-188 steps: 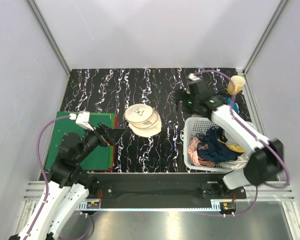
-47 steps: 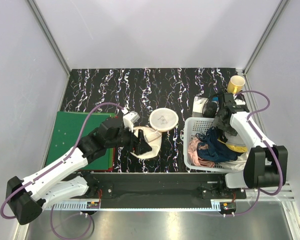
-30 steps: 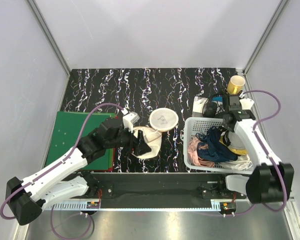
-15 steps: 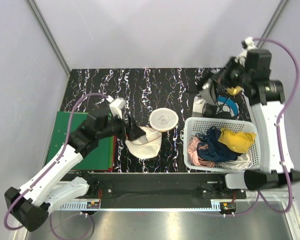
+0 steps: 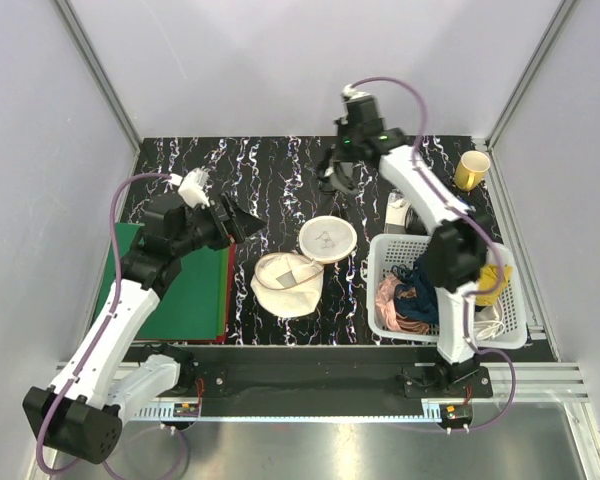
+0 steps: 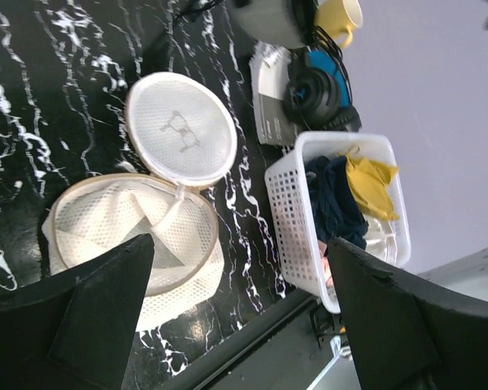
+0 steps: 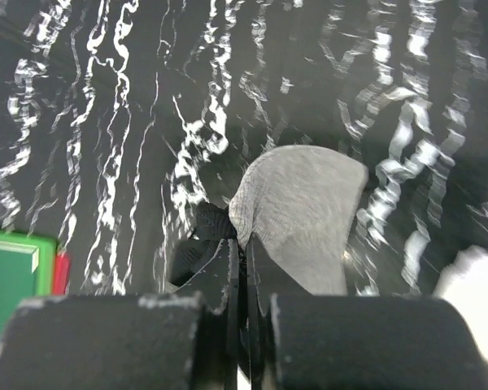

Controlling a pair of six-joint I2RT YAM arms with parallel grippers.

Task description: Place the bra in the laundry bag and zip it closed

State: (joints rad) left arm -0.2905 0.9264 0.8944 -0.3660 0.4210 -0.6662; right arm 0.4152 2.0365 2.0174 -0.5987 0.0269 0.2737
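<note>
Over far table, right claw clamped on grey bra; left claw wide apart, empty.

We see the bag lying open on the desk, its two round cream mesh halves joined at the hinge. The farther half shows a small black bra-outline mark. The bra, grey with black trim, hangs pinched in the right hand over the far desk.
</note>
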